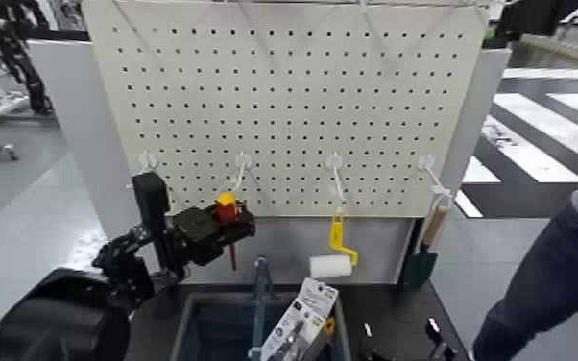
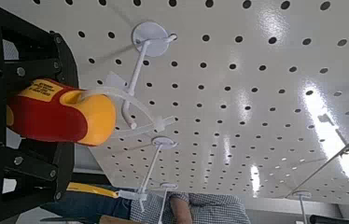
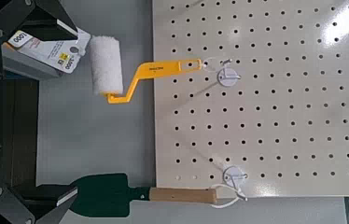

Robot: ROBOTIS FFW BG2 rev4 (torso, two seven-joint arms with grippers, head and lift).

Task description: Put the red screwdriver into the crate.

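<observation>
The red screwdriver point(image 1: 227, 209) has a yellow cap and a thin red shaft pointing down. It is in front of the pegboard, just below a white hook point(image 1: 242, 163). My left gripper point(image 1: 218, 227) is shut on its handle from the left. In the left wrist view the handle point(image 2: 56, 112) sits between the black fingers point(image 2: 34, 166), with the yellow cap next to the hook's wire end point(image 2: 131, 101). The dark teal crate point(image 1: 189, 309) with its upright divider point(image 1: 258, 293) lies below the gripper. My right gripper point(image 3: 5, 112) is open and empty, low on the right.
A yellow-handled white paint roller point(image 1: 332, 261) and a wooden-handled green trowel point(image 1: 423, 252) hang on the pegboard point(image 1: 283, 86). A carded package point(image 1: 302, 322) leans in the crate. A person point(image 1: 562, 250) stands at the right.
</observation>
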